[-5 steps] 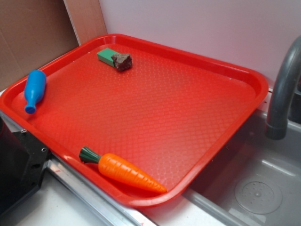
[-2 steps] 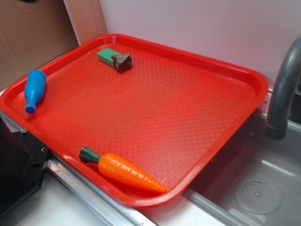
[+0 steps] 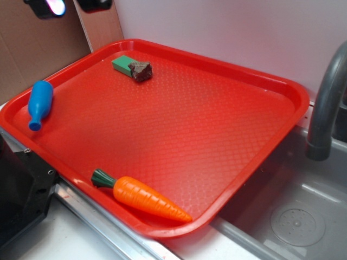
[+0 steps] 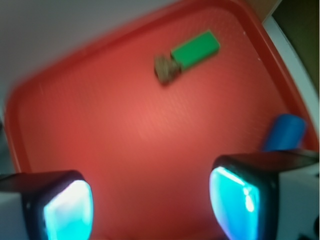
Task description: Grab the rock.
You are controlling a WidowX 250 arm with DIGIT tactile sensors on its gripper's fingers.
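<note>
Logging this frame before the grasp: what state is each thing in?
rock: on the tray, touching the green block's end, not held
green block: lying flat
carrot: on its side
blue bottle: on its side, on the tray rim
gripper: fingers open, holding nothing

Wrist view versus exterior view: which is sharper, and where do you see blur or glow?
Exterior view: sharp, the rock and the tray texture crisp, with the claw cut off at the top edge. Wrist view: soft with motion blur, the rock and green block smeared, the claw fingers out of focus and glowing cyan.
</note>
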